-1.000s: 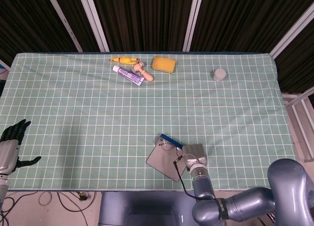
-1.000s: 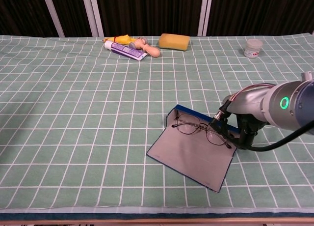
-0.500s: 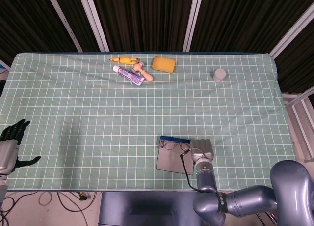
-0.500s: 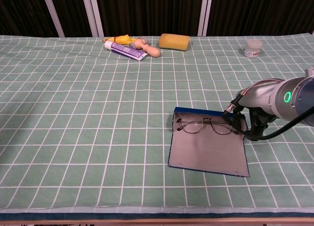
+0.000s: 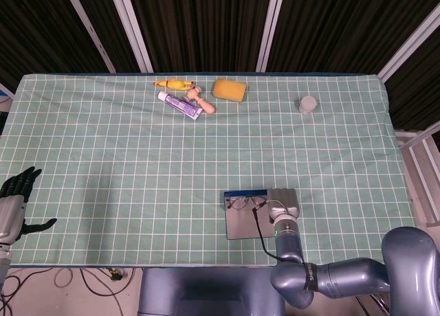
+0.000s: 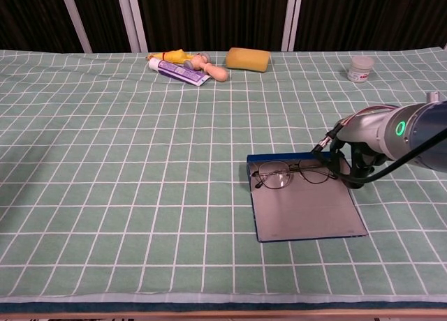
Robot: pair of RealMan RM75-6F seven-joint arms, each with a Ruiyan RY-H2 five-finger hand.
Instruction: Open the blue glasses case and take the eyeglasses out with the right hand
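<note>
Both halves of the blue glasses case (image 6: 305,208) lie open and flat at lower centre-right, so we find the eyeglasses (image 6: 290,174) exposed along its far edge. Our right hand (image 6: 347,169) sits at their right end; whether it grasps them, we cannot tell. Bare cloth surrounds the case. Our left hand (image 5: 15,196) hangs released at the lower-left edge

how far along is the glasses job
Done: the case lies open flat. In hand: the right robot hand is at the case's right end by the glasses; its grip is hidden. Left: the glasses are still in the case, not lifted out.
</note>
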